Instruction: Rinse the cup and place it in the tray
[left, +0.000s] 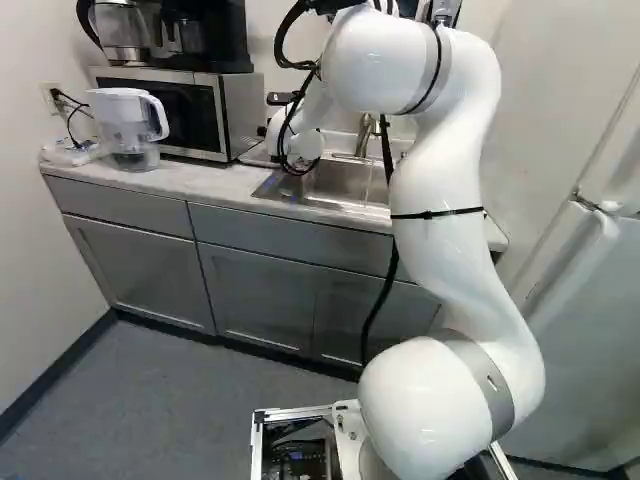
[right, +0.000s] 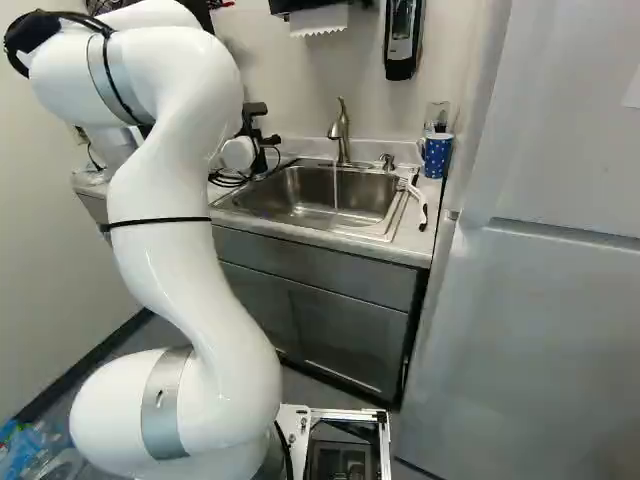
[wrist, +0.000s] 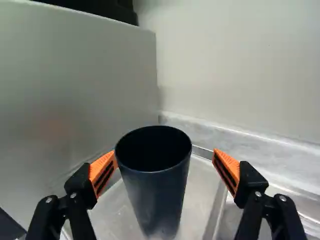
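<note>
Dark parts of my gripper (right: 258, 125) show beyond the sink's near-left side in the right base view, its fingertips hidden there. In the wrist view the gripper (wrist: 164, 162) is open, its orange pads wide apart. Between them stands the dark cup (wrist: 157, 200), upright with its mouth up. One pad is right by the cup's rim; a clear gap separates the other from it. Under the cup lies the pale tray (wrist: 200, 200), partly hidden by the cup. Both base views leave the cup out of sight.
The microwave (left: 235, 110) rises close beside the gripper, with a wall behind. A water pitcher (left: 130, 125) stands before it. Water runs from the faucet (right: 341, 130) into the sink (right: 300, 195). A blue dotted mug (right: 437, 155) and a white brush (right: 415, 195) lie beyond; the fridge (right: 530, 300) is alongside.
</note>
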